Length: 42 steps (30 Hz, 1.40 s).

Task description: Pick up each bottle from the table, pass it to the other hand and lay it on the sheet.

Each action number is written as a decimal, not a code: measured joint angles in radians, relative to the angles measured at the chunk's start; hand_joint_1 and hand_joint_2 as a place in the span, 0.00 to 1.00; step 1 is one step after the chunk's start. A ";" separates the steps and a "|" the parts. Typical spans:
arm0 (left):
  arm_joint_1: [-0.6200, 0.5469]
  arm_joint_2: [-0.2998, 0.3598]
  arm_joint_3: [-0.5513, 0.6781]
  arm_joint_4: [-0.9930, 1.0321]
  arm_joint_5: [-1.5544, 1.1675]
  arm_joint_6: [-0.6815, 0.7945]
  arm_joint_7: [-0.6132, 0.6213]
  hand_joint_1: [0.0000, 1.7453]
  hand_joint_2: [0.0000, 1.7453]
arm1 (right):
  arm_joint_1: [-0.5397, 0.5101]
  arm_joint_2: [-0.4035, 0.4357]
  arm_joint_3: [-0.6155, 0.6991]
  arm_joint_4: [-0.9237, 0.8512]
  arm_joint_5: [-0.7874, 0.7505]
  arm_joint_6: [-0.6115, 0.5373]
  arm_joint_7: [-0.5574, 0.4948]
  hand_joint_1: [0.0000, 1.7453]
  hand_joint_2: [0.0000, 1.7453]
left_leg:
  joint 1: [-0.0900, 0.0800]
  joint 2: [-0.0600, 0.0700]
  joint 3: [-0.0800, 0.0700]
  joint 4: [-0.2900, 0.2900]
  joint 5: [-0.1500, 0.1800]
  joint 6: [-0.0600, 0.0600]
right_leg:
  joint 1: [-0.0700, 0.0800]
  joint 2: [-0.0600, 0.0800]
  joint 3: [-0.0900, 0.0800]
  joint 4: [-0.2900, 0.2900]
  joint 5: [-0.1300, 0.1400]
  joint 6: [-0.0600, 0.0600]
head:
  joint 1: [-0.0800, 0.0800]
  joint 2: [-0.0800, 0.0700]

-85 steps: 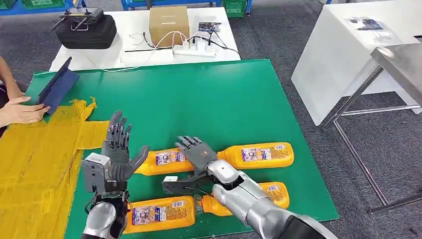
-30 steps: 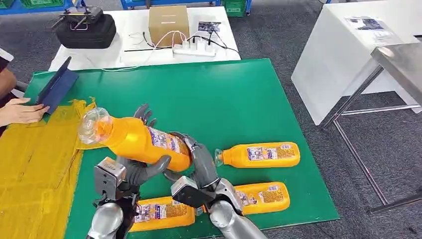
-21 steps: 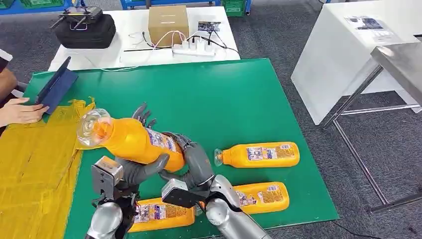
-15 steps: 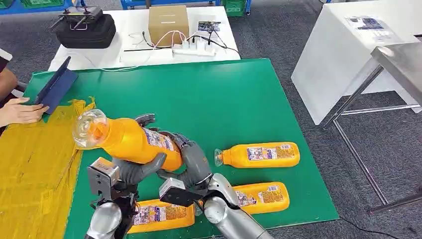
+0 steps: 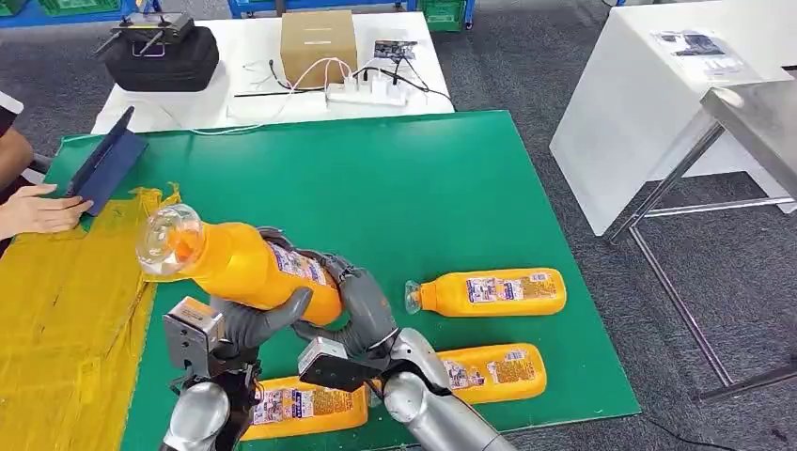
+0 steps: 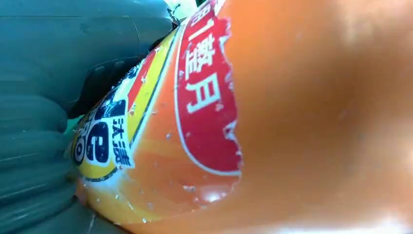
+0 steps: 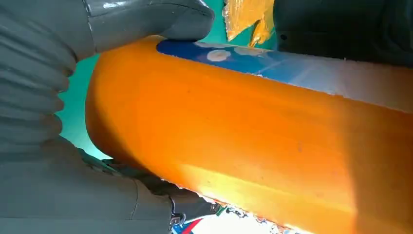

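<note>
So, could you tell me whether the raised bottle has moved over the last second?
Yes. The raised bottle has drifted slightly left, its cap end now nearer the yellow sheet, judged against the green mat's edge.

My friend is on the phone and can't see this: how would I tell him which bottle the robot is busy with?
Look at the green mat and find the two silver arms at its near edge. Between the left hand and right hand is an orange bottle, both hands on it. It is the only one lifted and tilted, clear cap toward the yellow sheet; the other three lie flat on the mat.
</note>
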 measured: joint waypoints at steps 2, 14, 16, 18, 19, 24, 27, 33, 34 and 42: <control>0.000 0.000 0.000 0.000 0.000 0.006 -0.002 1.00 1.00 | 0.000 0.000 0.000 0.000 -0.007 0.000 0.000 0.00 1.00 | 0.000 0.000 0.000 0.000 0.000 0.000 | 0.000 0.000 0.000 0.000 0.000 0.000 | 0.000 0.000; -0.130 0.155 0.095 0.055 -1.045 0.300 0.400 1.00 1.00 | 0.121 -0.032 0.030 -0.138 0.171 0.089 0.221 0.00 1.00 | 0.001 0.000 0.000 0.000 0.001 -0.002 | 0.002 0.000 0.000 0.001 0.000 -0.001 | 0.000 0.000; -0.203 0.219 0.137 0.150 -1.197 0.277 0.470 1.00 1.00 | 0.129 -0.044 0.060 -0.150 0.192 0.117 0.223 0.00 1.00 | 0.003 0.000 0.000 0.000 0.002 -0.004 | 0.004 0.000 -0.001 0.001 0.002 -0.004 | 0.000 0.000; -0.259 0.263 0.180 0.244 -1.223 0.278 0.470 1.00 1.00 | 0.134 -0.051 0.090 -0.151 0.196 0.119 0.223 0.00 1.00 | 0.003 0.002 0.000 0.000 0.003 -0.004 | 0.004 0.001 -0.002 0.001 0.002 -0.004 | 0.000 0.000; -0.279 0.280 0.197 0.276 -1.225 0.278 0.471 1.00 1.00 | 0.137 -0.056 0.102 -0.153 0.198 0.119 0.223 0.00 1.00 | 0.004 0.002 0.000 0.000 0.003 -0.004 | 0.004 0.001 -0.002 0.002 0.002 -0.004 | 0.000 0.000; -0.339 0.337 0.242 0.414 -1.257 0.272 0.516 1.00 1.00 | 0.136 -0.067 0.140 -0.153 0.193 0.134 0.224 0.00 1.00 | 0.004 0.001 -0.002 0.000 0.003 -0.004 | 0.003 0.000 -0.002 0.002 0.002 -0.004 | 0.000 0.000; -0.368 0.372 0.277 0.504 -1.297 0.289 0.560 1.00 1.00 | 0.137 -0.071 0.156 -0.153 0.190 0.142 0.225 0.00 1.00 | 0.004 0.001 -0.002 0.000 0.003 -0.004 | 0.003 0.001 -0.003 0.001 0.002 -0.004 | 0.000 0.000; -0.450 0.426 0.306 0.686 -1.421 0.232 0.699 1.00 1.00 | 0.121 -0.090 0.208 -0.151 0.186 0.194 0.206 0.00 1.00 | 0.004 0.001 -0.002 0.000 0.003 -0.004 | 0.004 0.001 -0.003 0.002 0.002 -0.004 | 0.000 0.000; -0.465 0.431 0.306 0.720 -1.423 0.213 0.705 1.00 1.00 | 0.115 -0.095 0.222 -0.149 0.194 0.201 0.205 0.00 1.00 | 0.004 0.001 -0.002 0.000 0.003 -0.004 | 0.004 0.001 -0.003 0.002 0.002 -0.004 | 0.000 0.000; -0.514 0.434 0.298 0.933 -1.424 0.135 0.683 1.00 1.00 | 0.055 -0.127 0.318 -0.085 0.271 0.215 0.270 0.00 1.00 | 0.004 0.001 -0.002 0.000 0.004 -0.004 | 0.003 0.000 -0.003 0.001 0.002 -0.004 | 0.000 0.000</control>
